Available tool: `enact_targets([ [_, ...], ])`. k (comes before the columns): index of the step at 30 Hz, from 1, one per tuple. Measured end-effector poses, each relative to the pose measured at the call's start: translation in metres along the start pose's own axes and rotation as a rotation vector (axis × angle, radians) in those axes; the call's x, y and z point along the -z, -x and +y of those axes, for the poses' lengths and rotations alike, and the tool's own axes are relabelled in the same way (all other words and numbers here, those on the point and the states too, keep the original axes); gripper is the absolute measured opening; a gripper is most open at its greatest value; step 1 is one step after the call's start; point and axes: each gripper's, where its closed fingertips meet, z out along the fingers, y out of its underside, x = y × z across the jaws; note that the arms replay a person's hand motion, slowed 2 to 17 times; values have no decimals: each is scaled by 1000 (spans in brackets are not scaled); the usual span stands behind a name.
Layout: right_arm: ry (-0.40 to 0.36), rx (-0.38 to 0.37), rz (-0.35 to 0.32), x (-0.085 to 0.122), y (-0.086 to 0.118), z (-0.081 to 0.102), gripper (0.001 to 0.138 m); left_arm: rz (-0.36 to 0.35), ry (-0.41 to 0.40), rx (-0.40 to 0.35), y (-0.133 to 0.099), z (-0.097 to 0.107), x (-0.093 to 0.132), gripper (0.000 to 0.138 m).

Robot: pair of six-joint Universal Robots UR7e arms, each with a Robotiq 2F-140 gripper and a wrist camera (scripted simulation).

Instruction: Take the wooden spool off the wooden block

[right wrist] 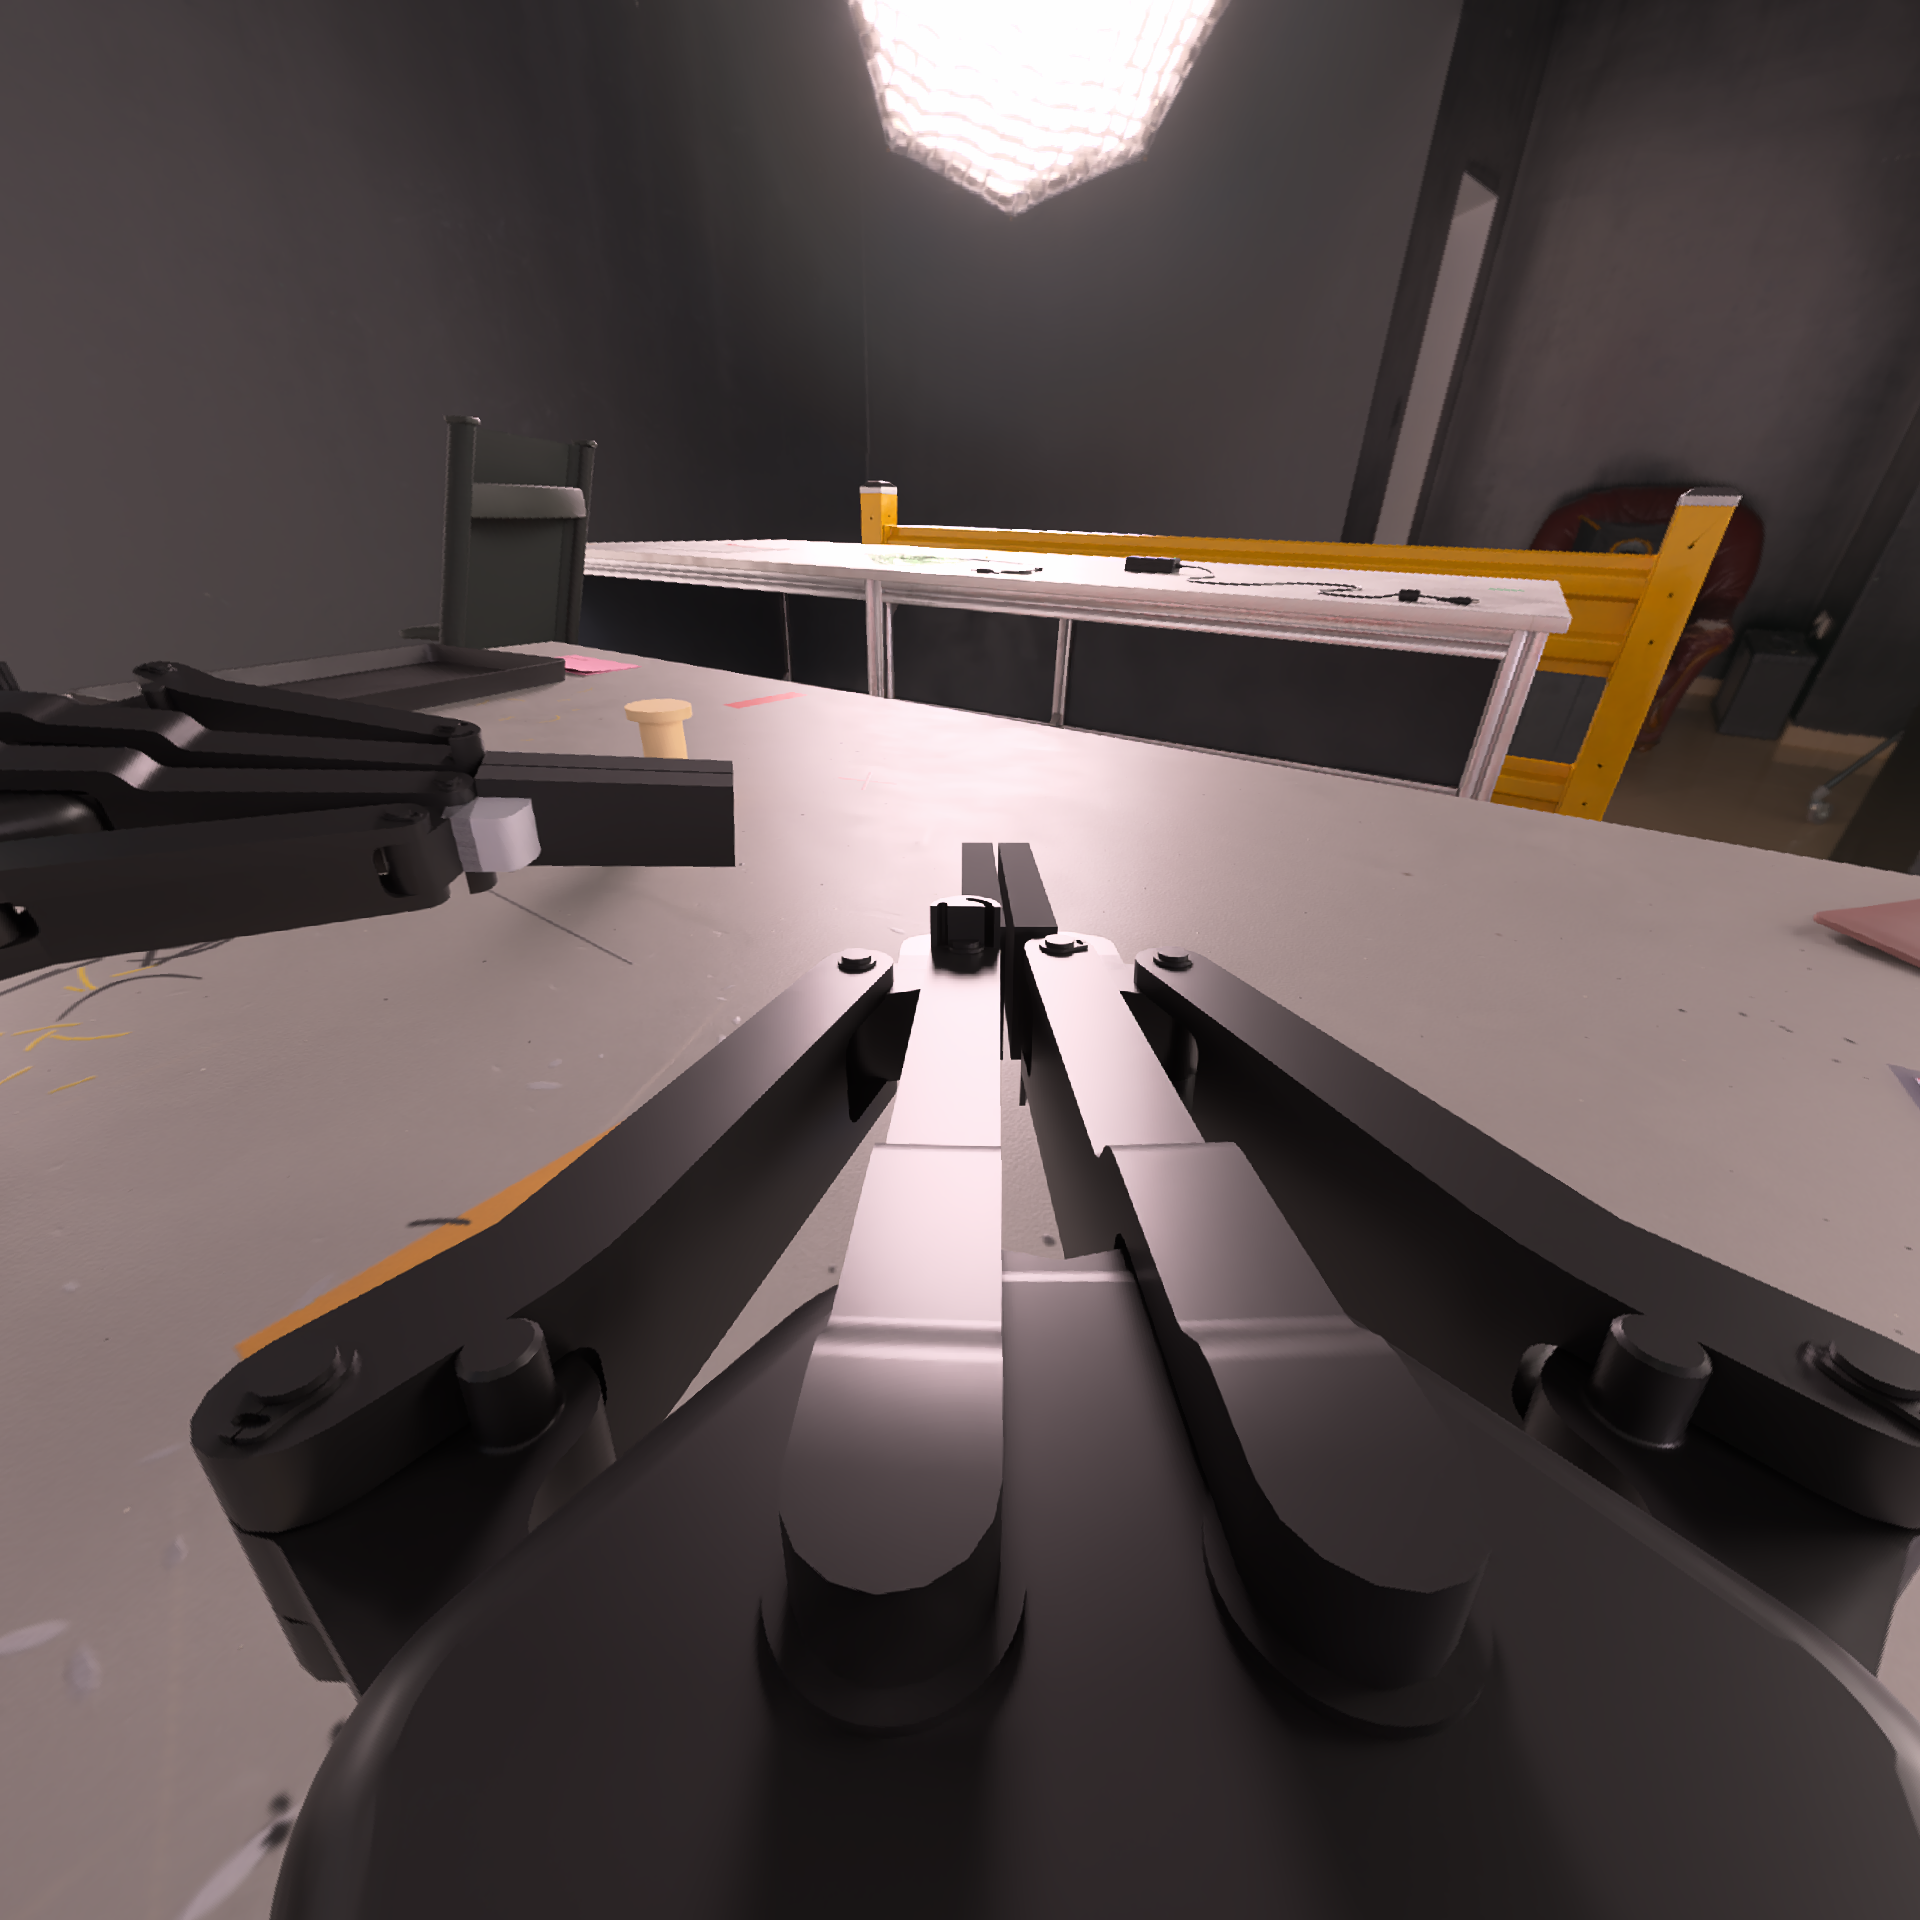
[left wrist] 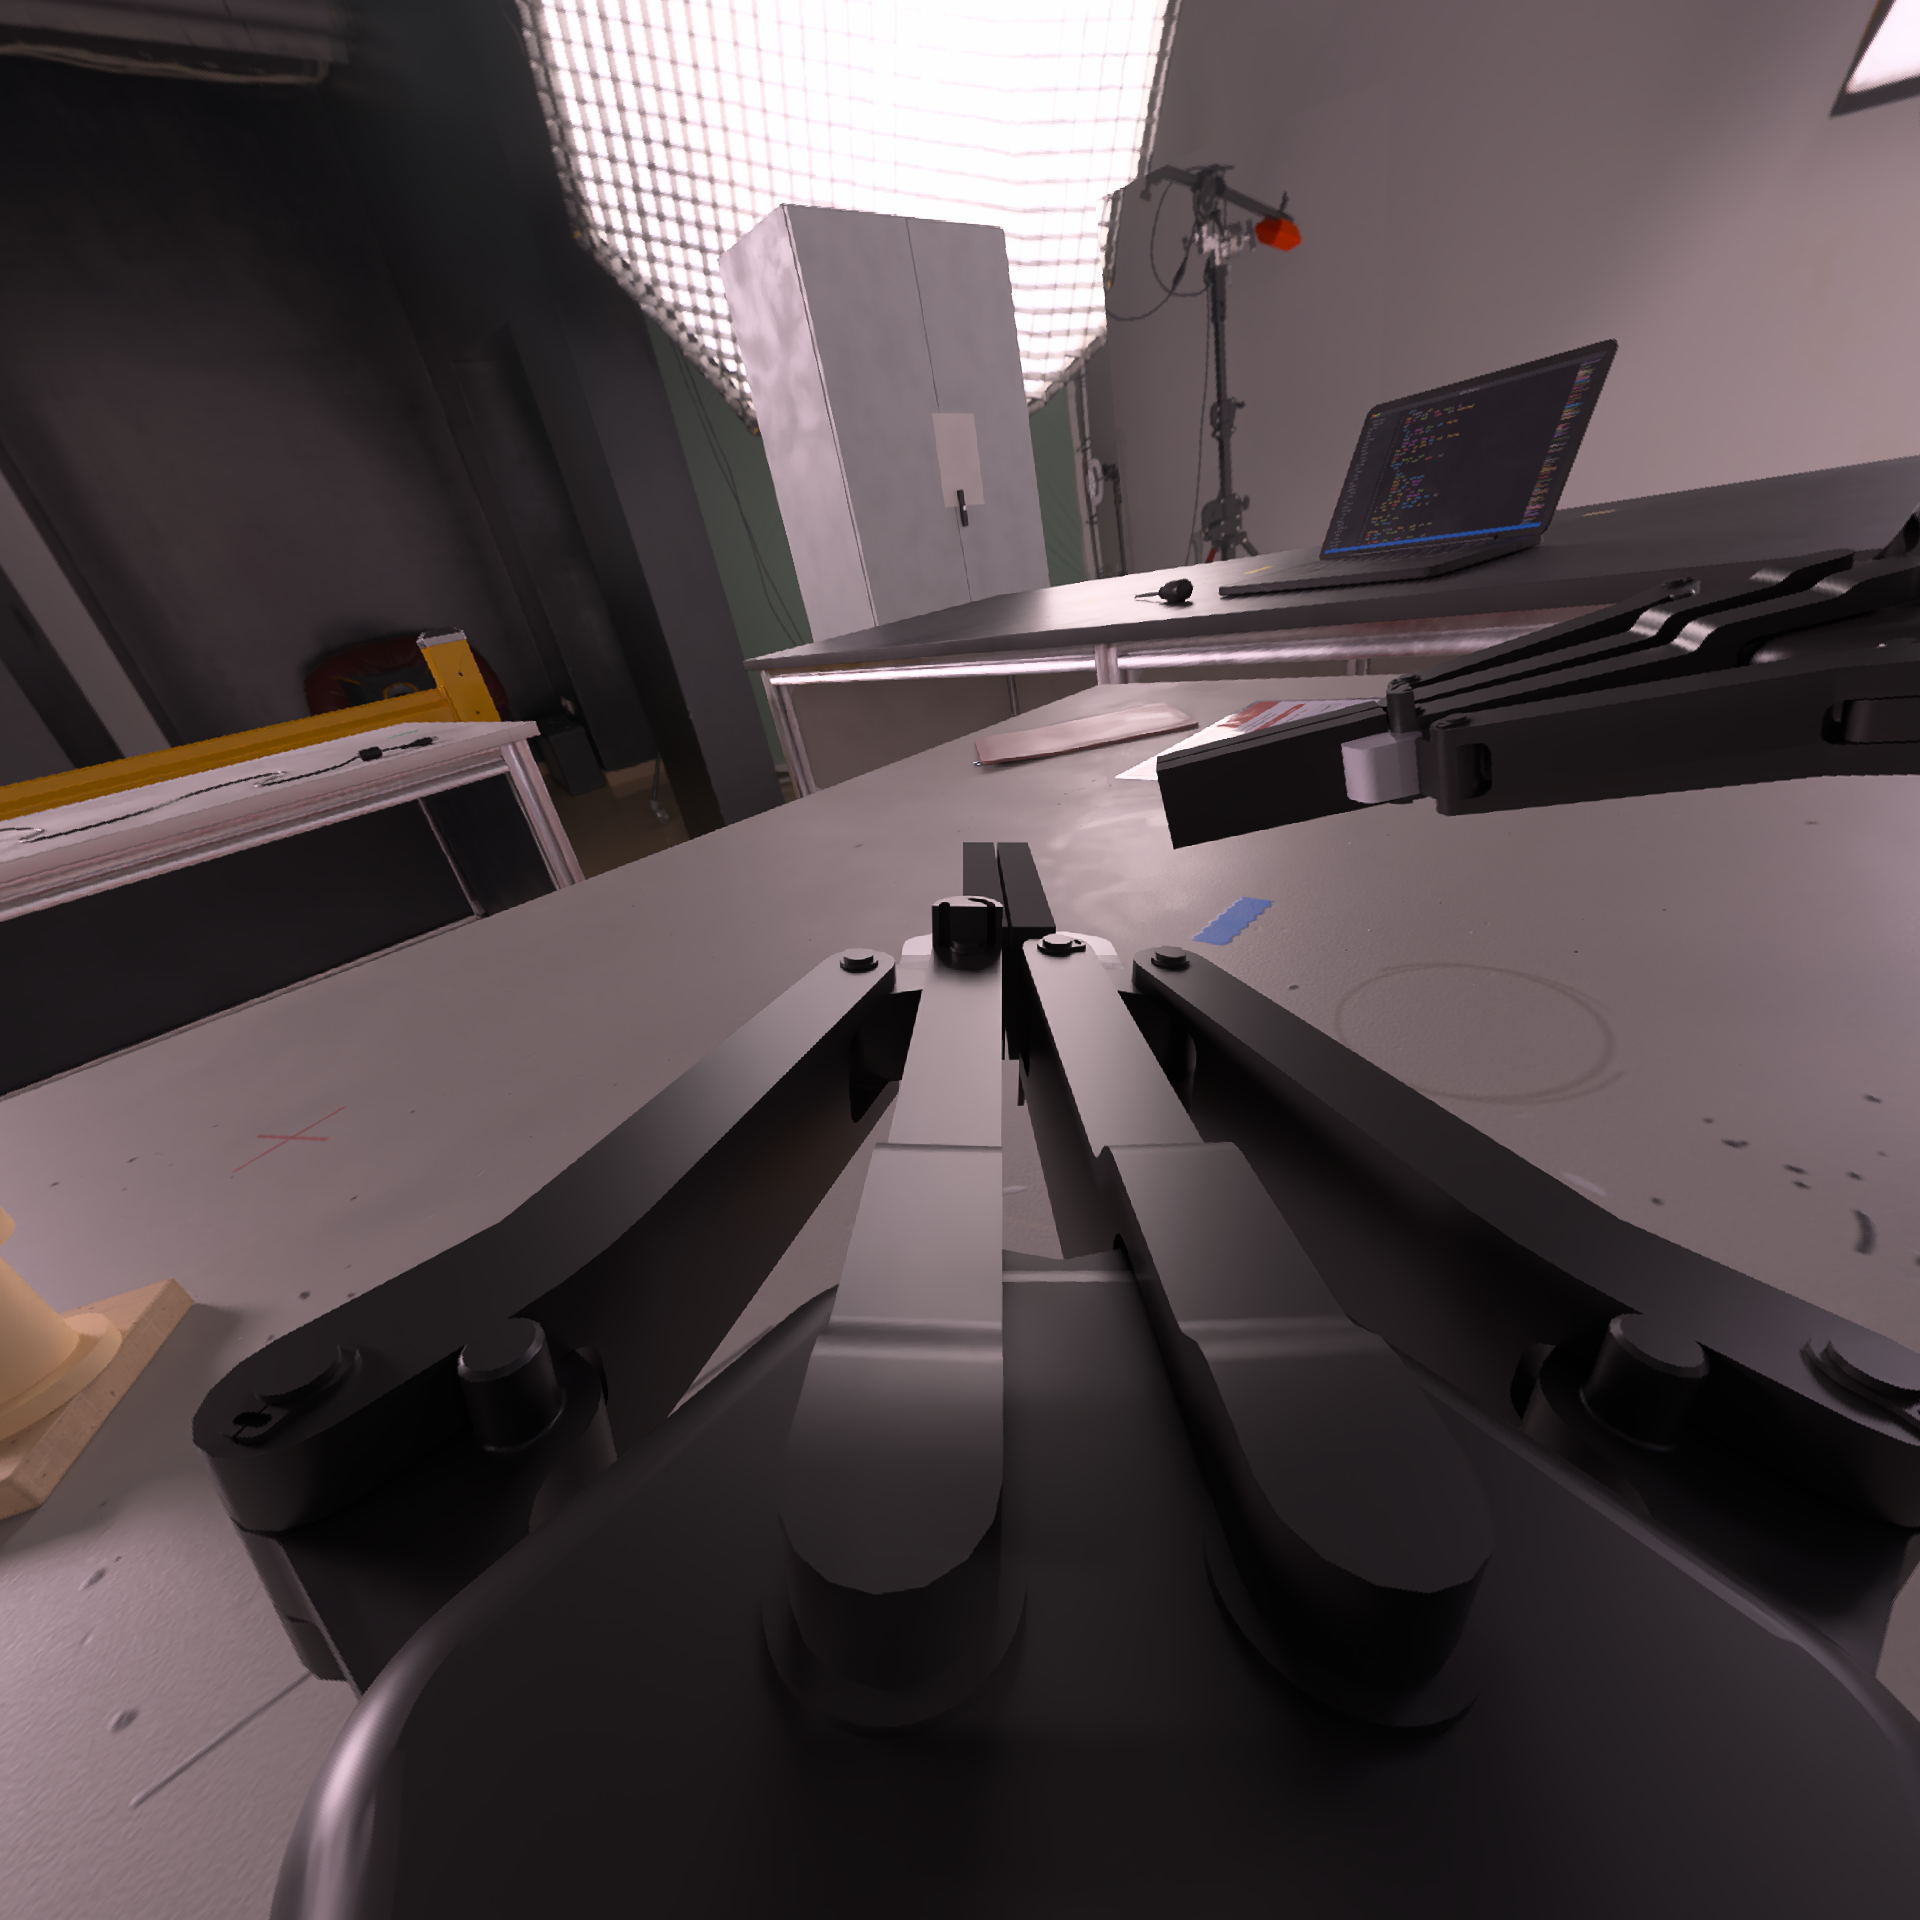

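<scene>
Pale wood is seen at the lower left edge of the left wrist view, where the wooden spool (left wrist: 42, 1340) stands upright on the wooden block (left wrist: 99, 1392) on the grey desk (left wrist: 623, 1018); in the right wrist view only the spool's top is shown, far off behind the left gripper (right wrist: 727, 810). Both sets of jaws are pressed together with nothing held between them, the left gripper (left wrist: 1003, 883) and the right gripper (right wrist: 1003, 883) each being held low over bare desk, well apart from the spool. A laptop (left wrist: 1455, 478) is seen on another table behind.
</scene>
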Motion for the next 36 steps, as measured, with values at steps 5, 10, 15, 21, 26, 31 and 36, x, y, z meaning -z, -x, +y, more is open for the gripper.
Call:
enact_targets([
  [5,3,15,24,0,-2,0,2,-9,-18,0,3,-6,5,1],
  [10,7,24,37,-2,-2,1,2,-49,-52,-1,12,-20,17,1],
  [15,21,27,59,-2,-6,2,2,-75,-78,9,19,-39,35,1],
  [21,22,24,72,-3,-7,2,3,-95,-73,22,31,-56,57,1],
  [26,28,22,73,-4,-7,3,11,-145,-52,17,50,-69,76,1],
  [31,38,23,61,-5,-6,4,22,-237,-25,7,81,-80,97,1],
  [36,46,26,51,-6,-5,5,31,-346,25,4,122,-83,114,3],
])
